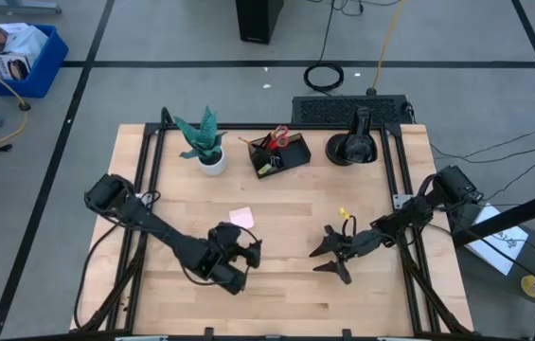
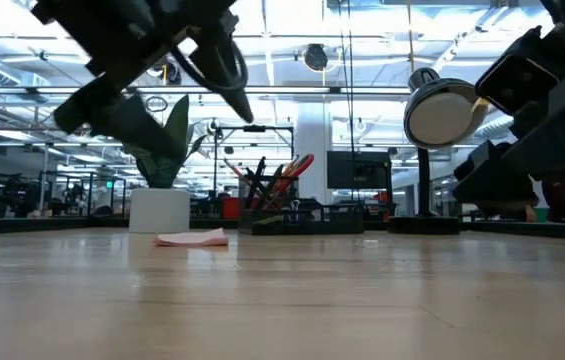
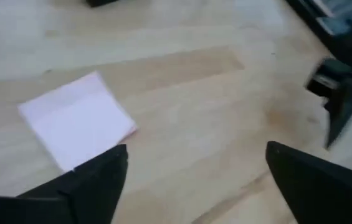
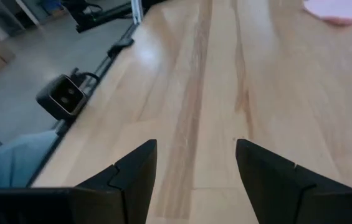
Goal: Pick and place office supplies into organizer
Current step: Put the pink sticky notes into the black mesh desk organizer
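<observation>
The dark organizer (image 1: pixel 279 152) stands upright just beside the plant pot (image 1: pixel 212 164), holding red-handled scissors (image 1: pixel 280 136) and pens upright. The pink sticky-note pad (image 1: pixel 241 217) lies flat, well apart from the pot.

Bare wood lies between the two grippers. Along the table's (image 1: pixel 286 294) far edge the plant (image 1: pixel 205 142), organizer (image 1: pixel 280 152) and black dome (image 1: pixel 354 147) stand with gaps between them.

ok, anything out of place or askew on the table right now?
Mostly tidy. The pink sticky-note pad lies loose on the table, outside the organizer, just ahead of the left gripper, whose jaws are open. A small yellow piece is attached to the right gripper. Nothing spilled or damaged.
</observation>
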`<state>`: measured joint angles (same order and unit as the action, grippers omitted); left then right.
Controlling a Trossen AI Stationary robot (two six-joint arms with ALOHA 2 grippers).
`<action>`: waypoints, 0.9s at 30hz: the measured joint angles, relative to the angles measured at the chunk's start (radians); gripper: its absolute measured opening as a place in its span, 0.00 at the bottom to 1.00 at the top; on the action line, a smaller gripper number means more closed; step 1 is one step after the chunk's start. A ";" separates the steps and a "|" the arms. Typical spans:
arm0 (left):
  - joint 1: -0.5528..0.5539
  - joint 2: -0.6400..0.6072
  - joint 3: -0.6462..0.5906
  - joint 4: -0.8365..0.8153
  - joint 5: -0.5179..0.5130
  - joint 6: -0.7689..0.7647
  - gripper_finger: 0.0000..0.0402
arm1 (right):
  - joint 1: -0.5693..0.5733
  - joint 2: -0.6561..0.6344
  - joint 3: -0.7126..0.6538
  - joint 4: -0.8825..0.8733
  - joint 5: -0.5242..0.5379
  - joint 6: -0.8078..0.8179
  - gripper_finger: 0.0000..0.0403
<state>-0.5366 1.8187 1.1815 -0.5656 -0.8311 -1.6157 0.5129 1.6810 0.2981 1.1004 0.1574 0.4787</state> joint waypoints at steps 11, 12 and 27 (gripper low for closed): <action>0.006 -0.004 0.000 0.159 0.003 -0.037 0.84 | -0.009 0.000 0.000 0.015 -0.001 -0.020 0.52; 0.007 -0.004 0.000 0.200 0.002 -0.037 0.83 | -0.009 0.000 0.000 0.015 -0.001 -0.020 0.52; 0.068 -0.004 0.000 0.321 0.053 0.163 0.81 | -0.009 0.001 0.000 0.052 0.019 -0.072 0.52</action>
<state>-0.4687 1.8145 1.1814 -0.2446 -0.7776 -1.4522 0.5041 1.6818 0.2981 1.1527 0.1763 0.4071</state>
